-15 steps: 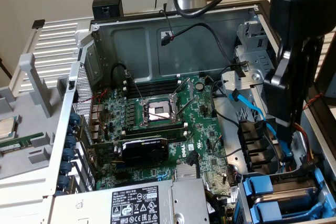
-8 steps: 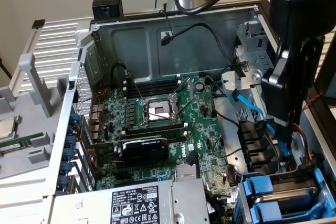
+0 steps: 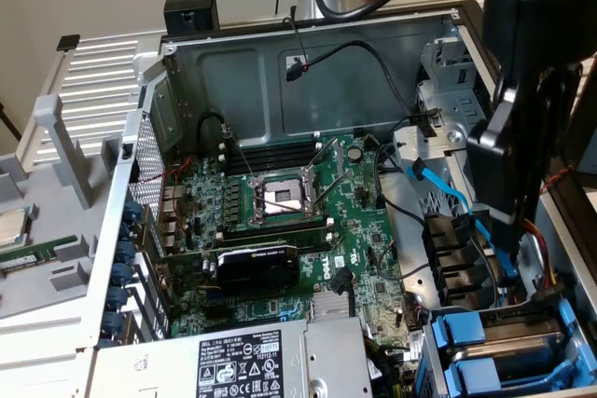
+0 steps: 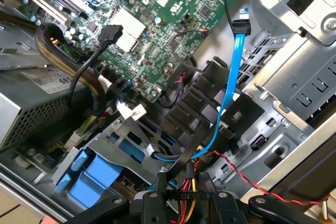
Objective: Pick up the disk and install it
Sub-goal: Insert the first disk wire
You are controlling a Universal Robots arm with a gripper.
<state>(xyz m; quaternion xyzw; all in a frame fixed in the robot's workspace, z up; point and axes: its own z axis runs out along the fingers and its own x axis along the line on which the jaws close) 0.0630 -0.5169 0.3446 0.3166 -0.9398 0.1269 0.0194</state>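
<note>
Disk (image 3: 511, 348): blue-railed, in the drive cage (image 4: 113, 135) at a corner of the case (image 3: 242, 72).
Handling: rigid, weighty, shock-sensitive, I judge; take its blue side rails.
Gripper (image 4: 186, 201): mine, above that cage; spread or pinching, I cannot tell.

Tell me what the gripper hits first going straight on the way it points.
Likely the yellow-and-red wire bundle right ahead of the gripper, before the drive cage behind it; depth is unclear.

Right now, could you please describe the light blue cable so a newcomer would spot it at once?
Start at the open computer case and its green motherboard. At the board's edge on the exterior view's right, the light blue cable slants down. It alone is flat and light blue; neighbouring wires are black, red or yellow.
</note>
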